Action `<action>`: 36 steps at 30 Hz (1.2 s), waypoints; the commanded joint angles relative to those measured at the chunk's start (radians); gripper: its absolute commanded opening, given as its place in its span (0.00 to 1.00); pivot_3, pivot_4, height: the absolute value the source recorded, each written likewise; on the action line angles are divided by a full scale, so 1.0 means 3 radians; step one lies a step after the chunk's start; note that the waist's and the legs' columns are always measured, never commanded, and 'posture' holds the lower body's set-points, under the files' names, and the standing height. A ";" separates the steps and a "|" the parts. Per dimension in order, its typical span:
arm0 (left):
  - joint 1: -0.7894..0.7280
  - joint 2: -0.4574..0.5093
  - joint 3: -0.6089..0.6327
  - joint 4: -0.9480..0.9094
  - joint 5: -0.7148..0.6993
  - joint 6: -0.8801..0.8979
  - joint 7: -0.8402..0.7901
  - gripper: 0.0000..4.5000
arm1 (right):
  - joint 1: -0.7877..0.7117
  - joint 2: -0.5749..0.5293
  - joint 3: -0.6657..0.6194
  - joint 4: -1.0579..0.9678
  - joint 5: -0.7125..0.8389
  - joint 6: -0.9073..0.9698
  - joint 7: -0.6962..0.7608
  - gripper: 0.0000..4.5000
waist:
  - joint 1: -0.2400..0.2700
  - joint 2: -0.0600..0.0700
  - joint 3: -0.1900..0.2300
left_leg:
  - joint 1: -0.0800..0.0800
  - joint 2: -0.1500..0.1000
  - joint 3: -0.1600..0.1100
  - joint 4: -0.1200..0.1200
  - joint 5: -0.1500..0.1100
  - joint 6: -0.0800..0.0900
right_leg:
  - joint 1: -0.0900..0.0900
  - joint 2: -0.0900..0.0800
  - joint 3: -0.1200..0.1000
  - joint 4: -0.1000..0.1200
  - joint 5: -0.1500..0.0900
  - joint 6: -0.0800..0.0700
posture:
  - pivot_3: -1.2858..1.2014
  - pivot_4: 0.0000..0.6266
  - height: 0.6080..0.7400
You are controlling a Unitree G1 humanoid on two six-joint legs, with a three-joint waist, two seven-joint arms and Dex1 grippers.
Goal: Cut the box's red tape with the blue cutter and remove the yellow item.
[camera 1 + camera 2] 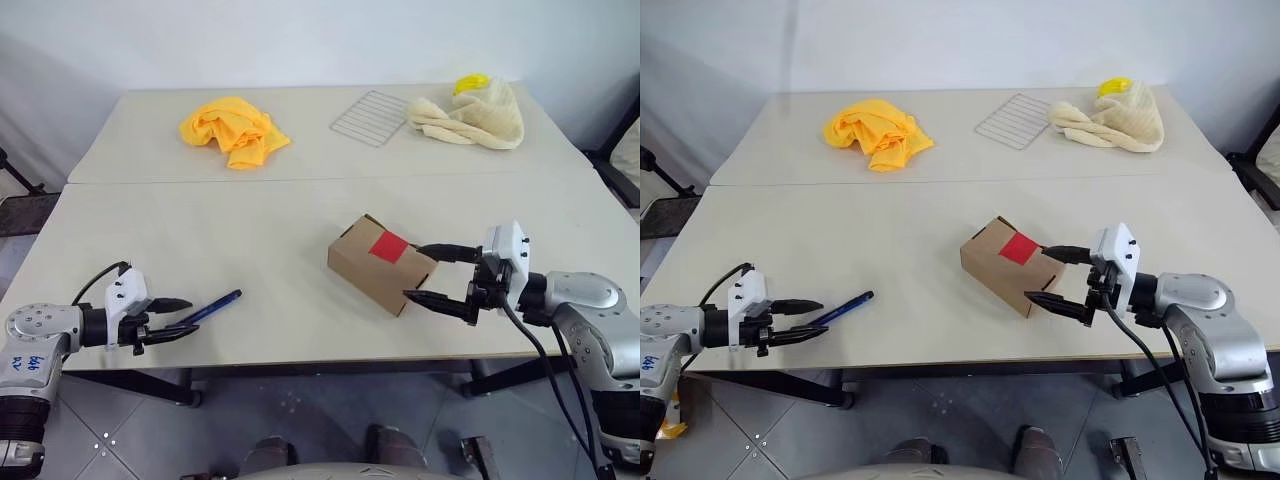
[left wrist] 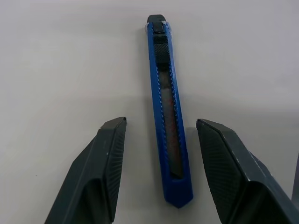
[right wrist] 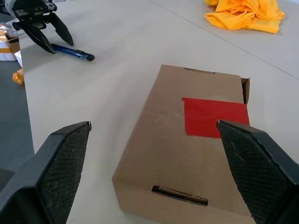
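Beige tables (image 1: 250, 220), grey tile floor (image 1: 300, 410) | left hand (image 1: 170, 318) unclenched astride blue cutter (image 1: 212, 308) | right hand (image 1: 440, 272) spread wide

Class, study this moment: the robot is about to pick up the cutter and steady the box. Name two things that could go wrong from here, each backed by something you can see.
1. The left gripper straddles the blue cutter, which lies flat on the table; closing on so slim a thing could push it aside rather than lift it.
2. The right gripper stands open around the box near the table's front edge; a nudge could turn the red tape away.
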 commanded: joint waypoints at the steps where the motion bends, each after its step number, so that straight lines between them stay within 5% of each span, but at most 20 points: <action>1: 0.0162 0.0005 -0.0135 0.0042 0.0062 0.0082 -0.0106 0.37 | -0.0055 -0.0067 -0.0088 -0.0016 -0.0012 -0.0065 -0.0020 1.00 | -0.0002 0.0000 0.0000 | 0.0002 0.0000 0.0002 -0.0001 0.0000 0.0000 | 0.0000 0.0000 0.0002 0.0000 0.0000 0.0000 | 0.52 0.24 1.00; 3: 0.0182 0.0026 -0.0153 0.0032 0.0109 0.0129 -0.0061 0.24 | -0.0071 -0.0078 -0.0088 -0.0006 -0.0014 -0.0064 -0.0021 1.00 | -0.0003 0.0000 0.0000 | 0.0005 0.0000 0.0008 -0.0003 -0.0001 0.0001 | 0.0000 0.0000 0.0006 0.0000 0.0000 0.0000 | 0.52 0.24 1.00; 9: 0.0240 0.0031 -0.0139 -0.0008 0.0071 0.0110 -0.0119 0.24 | -0.0104 -0.0097 -0.0085 0.0003 -0.0021 -0.0060 -0.0030 1.00 | -0.0006 0.0000 0.0000 | 0.0023 0.0000 0.0026 -0.0013 -0.0005 0.0005 | 0.0001 0.0000 0.0022 0.0000 0.0000 0.0000 | 0.52 0.24 1.00; 13: 0.0253 0.0015 -0.0121 -0.0031 0.0081 0.0112 -0.0069 0.09 | -0.0120 -0.0101 -0.0088 -0.0002 -0.0022 -0.0048 -0.0033 1.00 | -0.0007 0.0001 -0.0001 | 0.0025 0.0000 0.0029 -0.0016 -0.0006 0.0005 | 0.0001 0.0000 0.0024 0.0000 0.0000 0.0000 | 0.52 0.24 1.00; 22: 0.0175 -0.0017 -0.0233 -0.0449 0.0067 -0.0003 -0.0123 0.09 | -0.0273 -0.0187 -0.0019 -0.0224 0.0004 0.0095 -0.0052 1.00 | 0.0002 0.0001 -0.0001 | 0.0025 0.0000 0.0032 -0.0015 -0.0009 0.0007 | 0.0000 0.0000 0.0025 -0.0002 0.0000 0.0000 | 0.52 0.24 1.00; 30: -0.0172 -0.0095 -0.0708 -0.0908 0.0088 0.0175 -0.0352 0.09 | -0.0795 -0.0272 0.0647 -0.0798 -0.0163 0.0641 -0.0183 1.00 | 0.0003 -0.0001 0.0000 | 0.0020 0.0001 0.0031 -0.0011 -0.0011 0.0007 | -0.0002 0.0001 0.0025 -0.0002 0.0000 0.0001 | 0.52 0.24 1.00; 36: -0.0496 -0.0302 -0.1128 -0.0904 0.0222 0.0237 -0.0462 0.09 | -0.0943 -0.0110 0.1253 -0.0967 -0.0556 0.0581 -0.0300 0.64 | 0.0006 -0.0002 0.0001 | 0.0012 0.0000 0.0032 -0.0004 -0.0012 0.0009 | -0.0005 0.0001 0.0025 -0.0003 0.0001 0.0001 | 0.52 0.24 1.00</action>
